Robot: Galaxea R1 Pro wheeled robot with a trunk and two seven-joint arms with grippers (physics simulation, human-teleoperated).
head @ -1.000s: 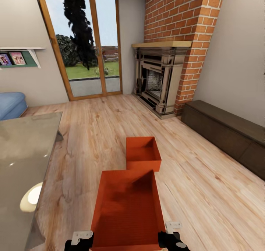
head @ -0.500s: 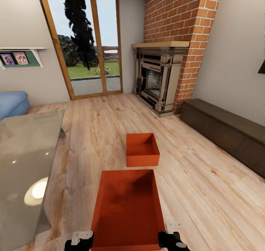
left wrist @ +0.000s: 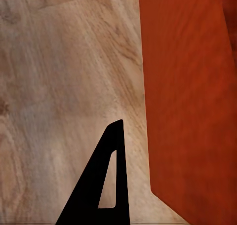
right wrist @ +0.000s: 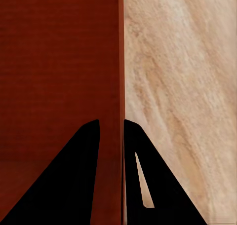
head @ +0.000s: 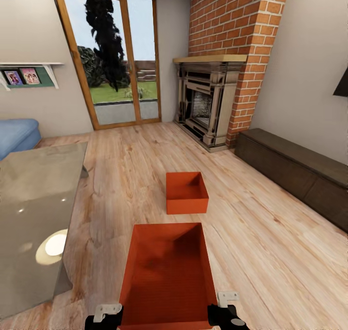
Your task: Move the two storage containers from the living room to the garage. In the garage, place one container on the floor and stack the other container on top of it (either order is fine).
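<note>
Held bin [head: 166, 277]: orange-red, open-topped, carried low in front of the robot between both arms, long axis running straight ahead from the robot.
Right gripper [right wrist: 121, 131]: its two fingers straddle the bin's thin right wall, one inside and one outside, clamped on it.
Left gripper [head: 107, 314]: at the bin's near left corner; the left wrist view shows one finger [left wrist: 106, 185] outside the left wall, the other hidden, so I cannot tell if it is clamped.
Second bin [head: 186, 193]: on the wood floor [head: 270, 243] straight ahead, just beyond the held bin's far end and apart from it, roughly midway between the arms.
Contents: both bins look empty.
Room: living room, with fireplace [head: 205, 100] and glass door [head: 113, 59] ahead, table [head: 34, 219] to the left.
Key relation: the garage floor is not in sight, so the held bin probably has to be driven out first.
</note>
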